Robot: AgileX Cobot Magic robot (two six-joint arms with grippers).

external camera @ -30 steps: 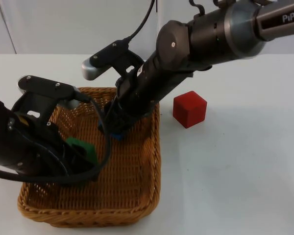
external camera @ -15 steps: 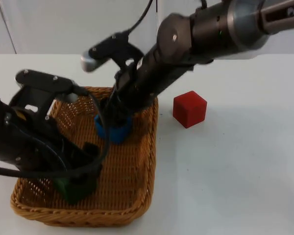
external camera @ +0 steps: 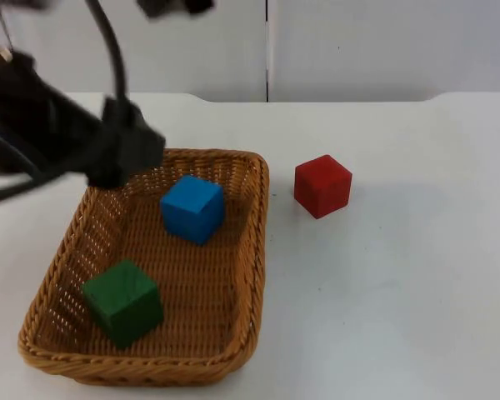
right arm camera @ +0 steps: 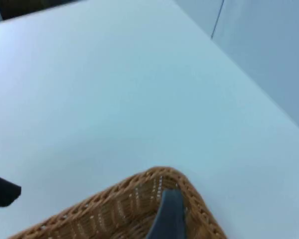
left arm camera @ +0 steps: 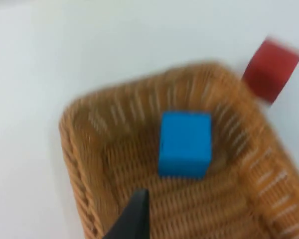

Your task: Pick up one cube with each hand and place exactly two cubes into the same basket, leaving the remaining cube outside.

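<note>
A wicker basket (external camera: 262, 218) stands left of centre on the table. Inside it a blue cube (external camera: 192, 208) rests near the far end and a green cube (external camera: 122, 301) near the front left corner. A red cube (external camera: 322, 185) sits on the table to the right of the basket, apart from it. My left gripper (external camera: 125, 150) hovers, blurred, above the basket's far left rim with nothing in it. The left wrist view has the basket (left arm camera: 70, 130), the blue cube (left arm camera: 185, 144) and the red cube (left arm camera: 271, 69). My right gripper (right arm camera: 87, 201) is open and raised above the basket's corner (right arm camera: 139, 191).
White table top spreads to the right and front of the basket. The grey partition wall (external camera: 358, 46) closes the far side, with a vertical seam in it.
Both arms have lifted up and away from the basket. The blue and green cubes, let go, now lie uncovered inside it. The red cube has not moved.
</note>
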